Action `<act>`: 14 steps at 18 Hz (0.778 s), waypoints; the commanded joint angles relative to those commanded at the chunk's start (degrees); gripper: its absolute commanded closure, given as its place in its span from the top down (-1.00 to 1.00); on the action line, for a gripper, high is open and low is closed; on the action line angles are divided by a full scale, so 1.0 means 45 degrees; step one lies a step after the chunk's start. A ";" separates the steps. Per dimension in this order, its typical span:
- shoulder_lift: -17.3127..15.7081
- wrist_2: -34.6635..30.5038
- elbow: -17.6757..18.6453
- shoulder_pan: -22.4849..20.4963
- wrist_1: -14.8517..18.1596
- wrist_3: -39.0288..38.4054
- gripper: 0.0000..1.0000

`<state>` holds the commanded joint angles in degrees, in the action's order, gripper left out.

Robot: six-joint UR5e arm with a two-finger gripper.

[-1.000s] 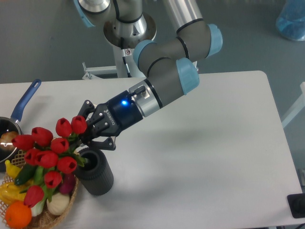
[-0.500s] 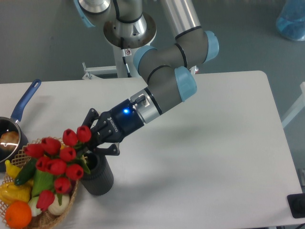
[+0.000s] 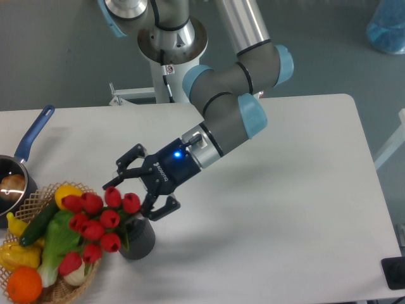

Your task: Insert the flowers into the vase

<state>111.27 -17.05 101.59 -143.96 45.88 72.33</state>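
One white table (image 3: 285, 190) carries everything I'm working with. My gripper (image 3: 140, 187) hangs spread wide just above and behind the flowers (image 3: 98, 218), pinching nothing. I judge the bunch light, top-heavy and soft; its buds would bruise, so any re-grip belongs low on the stems, which I cannot see from here. The tulips stand in the vase (image 3: 138, 239) near the table's front-left edge, heads leaning left over the wicker basket (image 3: 57, 288). That basket holds a cucumber (image 3: 39, 221), an orange (image 3: 24, 285) and other produce. At the left edge, the blue-handled saucepan (image 3: 25, 158) holds something pale.
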 joint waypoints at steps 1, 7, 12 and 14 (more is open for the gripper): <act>-0.0213 -0.0194 0.0214 -0.0117 0.0000 0.0000 1.00; -0.1523 -0.3061 0.1096 -0.0488 0.0039 -0.0098 1.00; -0.2208 -0.5618 0.0103 -0.1795 0.0000 -0.0194 1.00; -0.2208 -0.6851 -0.0756 -0.2362 0.0039 -0.0583 1.00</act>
<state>101.34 -47.87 98.19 -154.59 46.05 69.71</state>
